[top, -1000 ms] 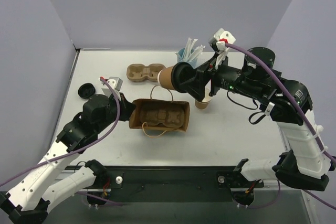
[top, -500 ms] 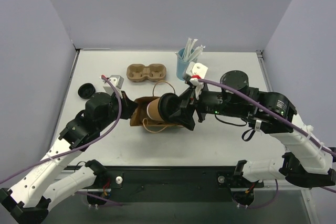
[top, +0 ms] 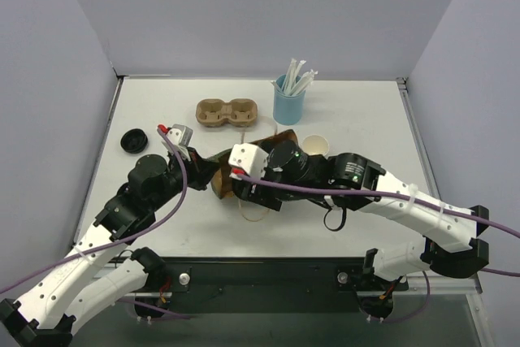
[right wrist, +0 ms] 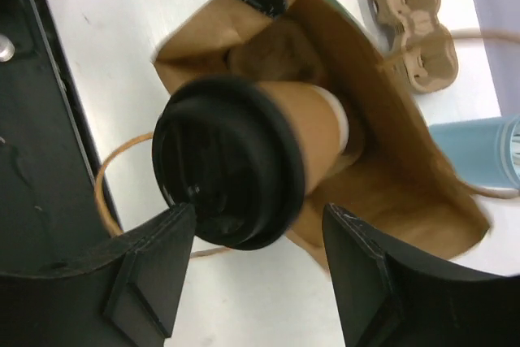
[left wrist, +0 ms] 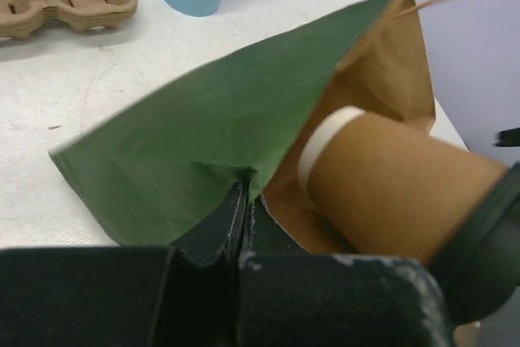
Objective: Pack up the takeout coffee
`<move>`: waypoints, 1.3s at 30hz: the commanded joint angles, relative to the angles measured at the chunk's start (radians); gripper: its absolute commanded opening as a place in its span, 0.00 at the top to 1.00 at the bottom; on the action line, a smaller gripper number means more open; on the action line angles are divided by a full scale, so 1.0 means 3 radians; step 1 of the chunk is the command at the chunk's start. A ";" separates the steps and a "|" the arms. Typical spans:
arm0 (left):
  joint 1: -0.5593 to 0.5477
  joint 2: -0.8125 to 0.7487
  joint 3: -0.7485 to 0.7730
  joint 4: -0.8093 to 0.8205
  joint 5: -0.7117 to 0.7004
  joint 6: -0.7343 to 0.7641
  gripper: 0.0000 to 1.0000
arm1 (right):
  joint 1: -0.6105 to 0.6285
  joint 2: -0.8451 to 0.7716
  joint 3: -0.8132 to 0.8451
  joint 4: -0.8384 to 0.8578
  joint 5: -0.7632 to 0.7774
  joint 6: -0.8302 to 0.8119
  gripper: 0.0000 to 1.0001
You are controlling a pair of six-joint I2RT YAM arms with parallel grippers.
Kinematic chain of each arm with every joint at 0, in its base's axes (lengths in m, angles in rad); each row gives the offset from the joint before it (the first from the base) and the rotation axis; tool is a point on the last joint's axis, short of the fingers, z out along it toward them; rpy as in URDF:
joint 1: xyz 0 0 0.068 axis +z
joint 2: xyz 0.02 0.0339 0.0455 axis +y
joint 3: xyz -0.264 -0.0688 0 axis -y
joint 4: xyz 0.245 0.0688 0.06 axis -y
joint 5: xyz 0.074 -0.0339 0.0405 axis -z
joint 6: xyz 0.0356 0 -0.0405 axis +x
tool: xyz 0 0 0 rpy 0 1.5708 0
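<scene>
The left end effector (left wrist: 244, 209) pinches the bag (left wrist: 187, 152) rim; the right end effector (right wrist: 258, 213) has let go of the lidded brown cup (right wrist: 313, 123) in the bag mouth. The pulp carrier (top: 227, 111), blue straw cup (top: 288, 105) and small tan cup (top: 315, 146) stand beyond on the desk (top: 366, 119).

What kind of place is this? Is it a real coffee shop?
Probably not. It looks like a robot lab: two robot arms at a white table with bare walls, one that has just let go of a lidded cup in the mouth of a paper bag.

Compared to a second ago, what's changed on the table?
The right fingers carried the lidded cup toward the left arm, into the mouth of the paper bag. The left fingers kept pinching the bag's edge. The carrier and straw cup stayed put.
</scene>
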 commanded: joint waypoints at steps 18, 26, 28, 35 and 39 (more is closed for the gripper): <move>0.0006 -0.0022 -0.0049 0.0511 0.0512 0.0270 1.00 | 0.0073 0.0075 -0.0302 0.0282 0.0695 -0.0234 0.61; 0.0006 -0.0013 -0.0111 0.0497 0.0481 0.0096 1.00 | 0.0032 -0.0144 -0.0925 0.1064 0.1103 0.1028 0.50; 0.0001 -0.0002 -0.0106 0.0481 0.0476 0.0009 1.00 | 0.0078 -0.0236 -0.1104 0.1237 0.1308 0.1427 0.48; 0.0001 -0.0135 -0.0136 0.0343 0.0369 -0.0093 1.00 | 0.0134 -0.0319 -0.1386 0.1300 0.1676 0.2318 0.35; 0.0001 -0.0135 -0.0065 0.0154 0.0287 -0.0190 1.00 | 0.0410 -0.0349 -0.1397 0.1356 0.2182 0.2365 0.36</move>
